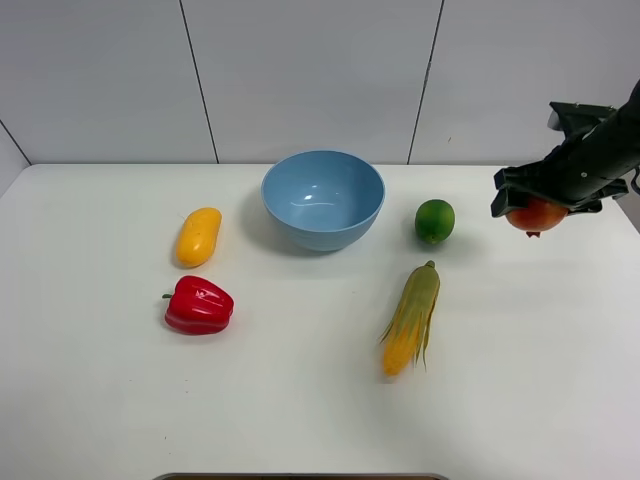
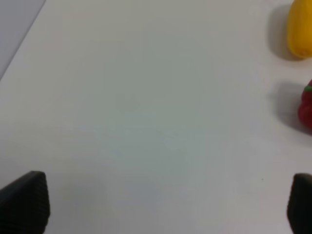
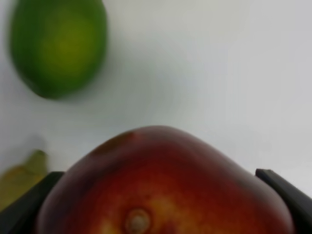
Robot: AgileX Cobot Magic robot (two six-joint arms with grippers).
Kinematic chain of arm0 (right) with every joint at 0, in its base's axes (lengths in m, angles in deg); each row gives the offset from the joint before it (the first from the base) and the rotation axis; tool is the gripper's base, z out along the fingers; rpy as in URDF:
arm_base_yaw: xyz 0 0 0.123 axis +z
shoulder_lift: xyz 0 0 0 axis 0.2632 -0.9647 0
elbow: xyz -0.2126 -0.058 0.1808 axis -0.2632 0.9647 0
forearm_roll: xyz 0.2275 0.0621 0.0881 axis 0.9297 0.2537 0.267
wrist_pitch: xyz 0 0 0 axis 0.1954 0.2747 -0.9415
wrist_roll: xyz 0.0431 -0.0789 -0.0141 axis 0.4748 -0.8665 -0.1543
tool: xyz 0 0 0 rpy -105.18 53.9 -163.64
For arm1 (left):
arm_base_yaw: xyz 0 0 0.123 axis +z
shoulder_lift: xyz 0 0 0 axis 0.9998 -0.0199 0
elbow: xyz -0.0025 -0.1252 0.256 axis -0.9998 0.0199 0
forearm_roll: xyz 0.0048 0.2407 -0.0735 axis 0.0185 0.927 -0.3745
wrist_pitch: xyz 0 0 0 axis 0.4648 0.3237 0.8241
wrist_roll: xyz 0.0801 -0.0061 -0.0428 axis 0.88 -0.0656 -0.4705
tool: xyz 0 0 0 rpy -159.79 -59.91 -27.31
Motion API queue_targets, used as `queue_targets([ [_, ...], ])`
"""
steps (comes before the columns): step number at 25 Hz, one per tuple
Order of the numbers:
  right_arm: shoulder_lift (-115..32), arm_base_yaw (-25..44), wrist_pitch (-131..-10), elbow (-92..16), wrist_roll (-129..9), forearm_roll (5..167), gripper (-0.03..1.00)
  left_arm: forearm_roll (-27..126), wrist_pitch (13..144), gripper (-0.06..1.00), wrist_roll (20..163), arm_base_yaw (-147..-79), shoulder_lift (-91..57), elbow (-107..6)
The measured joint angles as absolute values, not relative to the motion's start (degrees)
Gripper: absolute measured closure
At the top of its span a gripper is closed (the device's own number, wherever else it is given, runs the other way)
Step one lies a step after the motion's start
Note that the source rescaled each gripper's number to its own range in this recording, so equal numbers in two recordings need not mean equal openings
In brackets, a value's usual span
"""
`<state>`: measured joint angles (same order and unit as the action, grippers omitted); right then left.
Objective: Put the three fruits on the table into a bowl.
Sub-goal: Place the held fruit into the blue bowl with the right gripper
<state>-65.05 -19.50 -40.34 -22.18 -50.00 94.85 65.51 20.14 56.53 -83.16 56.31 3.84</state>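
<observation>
Near the far right corner of the worktop [image 1: 300,400], the right gripper [image 1: 543,207] is clamping the pomegranate [image 1: 536,216] from both sides. It looks to be holding the fruit clear of the surface rather than resting it. The right wrist view is showing the same thing: red-and-yellow skin filling the space between the two dark fingers.

The bowl [image 1: 325,232] is sitting at the middle of the far edge and showing nothing inside, so I'm counting zero of three delivered.

- Pomegranate: grasped and well apart from the bowl, out toward the right edge. It is needing a carry toward the middle of the far edge and then a release over the rim.
- Lime [image 1: 435,221]: lying on the worktop just beside the bowl on its right-edge side, between the bowl and the held pomegranate. Untouched.
- Mango [image 1: 198,236]: lying on the left-edge side of the bowl, near it. Untouched.

The left gripper [image 2: 163,204] is showing only in its own wrist view. Its fingers are standing wide apart over bare worktop with nothing between them.

The pepper [image 1: 199,305] and the corn cob [image 1: 411,318] are lying nearer the front edge. I'm treating both as distractors to leave alone.

My estimate: the first pick is done, with the first drop and two full pick-and-place cycles remaining.
</observation>
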Motion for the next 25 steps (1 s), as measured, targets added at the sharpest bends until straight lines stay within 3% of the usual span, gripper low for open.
queue_targets([
  [11,-60.5,-18.3,-35.9,-27.1,-64.6,113.5,0.76,65.5,20.1,-0.06,56.5,-83.2,56.3,3.8],
  [25,-74.1,3.0,-35.5,-50.4,-64.5,107.0,0.76,65.5,20.1,-0.06,56.5,-83.2,56.3,3.8],
])
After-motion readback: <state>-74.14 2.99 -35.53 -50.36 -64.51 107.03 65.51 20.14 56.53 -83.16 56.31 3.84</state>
